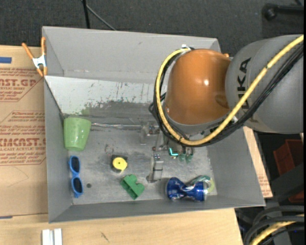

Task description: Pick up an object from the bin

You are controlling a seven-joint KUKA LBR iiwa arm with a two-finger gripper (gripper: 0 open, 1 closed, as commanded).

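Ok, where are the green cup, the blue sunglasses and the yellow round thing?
green cup [76,132]: camera view, middle of its side wall.
blue sunglasses [74,176]: camera view, the bridge between the lenses.
yellow round thing [119,163]: camera view, centre of its top face.

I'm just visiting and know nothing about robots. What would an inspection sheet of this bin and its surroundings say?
Surface: grey metal bin, floor scuffed.
Job's things: green cup on its side at left; blue sunglasses; yellow disc; green block; crushed blue can.
Clutter: nothing seen.
Grippers: pincer low in the bin, between the yellow disc and the can.
Cables: yellow and black cables loop round the orange cover.
Surroundings: dark floor behind the bin.
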